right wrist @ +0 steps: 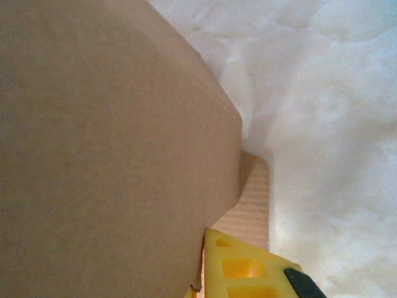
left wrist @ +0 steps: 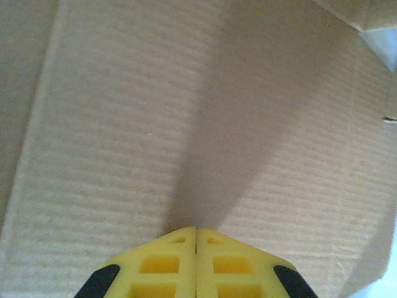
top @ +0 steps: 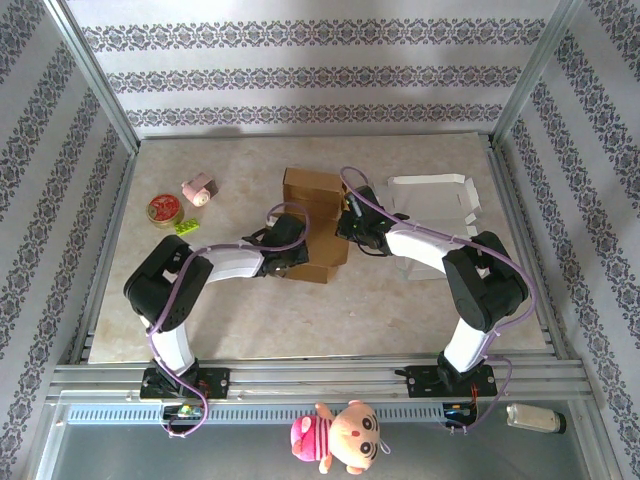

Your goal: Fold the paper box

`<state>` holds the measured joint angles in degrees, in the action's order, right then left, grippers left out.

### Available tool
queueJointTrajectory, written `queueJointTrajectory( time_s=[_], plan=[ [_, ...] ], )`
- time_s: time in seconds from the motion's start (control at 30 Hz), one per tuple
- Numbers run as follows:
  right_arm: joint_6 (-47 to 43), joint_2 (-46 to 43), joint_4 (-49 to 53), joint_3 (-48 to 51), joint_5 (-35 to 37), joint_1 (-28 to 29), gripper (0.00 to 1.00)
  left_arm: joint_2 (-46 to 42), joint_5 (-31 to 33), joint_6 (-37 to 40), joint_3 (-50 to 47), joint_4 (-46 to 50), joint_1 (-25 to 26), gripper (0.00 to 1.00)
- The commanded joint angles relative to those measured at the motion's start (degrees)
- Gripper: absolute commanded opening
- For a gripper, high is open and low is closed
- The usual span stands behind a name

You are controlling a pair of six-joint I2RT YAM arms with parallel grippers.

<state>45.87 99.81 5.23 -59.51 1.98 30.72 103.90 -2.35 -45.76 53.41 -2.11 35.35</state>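
Observation:
The paper box (top: pixel 312 200) is brown corrugated cardboard, part-folded, at the middle of the table. My left gripper (top: pixel 291 252) sits at its near left side. In the left wrist view its yellow fingertips (left wrist: pixel 196 228) are pressed together with nothing between them, the tips right at a flat cardboard panel (left wrist: pixel 155 112). My right gripper (top: pixel 349 222) is at the box's right side. In the right wrist view a cardboard wall (right wrist: pixel 105 143) covers one finger, the other yellow finger (right wrist: pixel 245 267) shows, and the wall's edge runs between the jaws. A small flap (right wrist: pixel 251 205) sticks out beyond.
A flat white box blank (top: pixel 432 193) lies at the back right. A pink toy (top: pixel 198 188), a round red tin (top: pixel 163 211) and a green brick (top: pixel 186 226) sit at the left. Metal frame posts and a rail (top: pixel 320 378) border the table.

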Motion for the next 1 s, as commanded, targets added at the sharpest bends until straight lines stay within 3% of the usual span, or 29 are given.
queueJointTrajectory(
  time_s=[0.0, 0.37, 0.67, 0.97],
  plan=[
    [-0.1, 0.7, 2.1, -1.1, -0.5, 1.3, 0.09, 3.6, -6.8, 0.2, 0.9, -3.9, 0.0, 0.05],
    [1.0, -0.3, 2.0, -5.9, -0.8, 2.1, 0.09, 3.3, -8.0, -1.0, 0.0, -6.3, 0.0, 0.05],
    [1.1, 7.2, -2.9, -8.6, -0.3, 2.4, 0.1, 3.2, -9.0, -1.4, 0.3, -6.5, 0.1, 0.05],
    [-8.6, 5.6, -14.6, -2.0, -5.4, 2.4, 0.26, 2.1, -8.2, -1.8, -0.4, -7.0, 0.1, 0.05]
  ],
)
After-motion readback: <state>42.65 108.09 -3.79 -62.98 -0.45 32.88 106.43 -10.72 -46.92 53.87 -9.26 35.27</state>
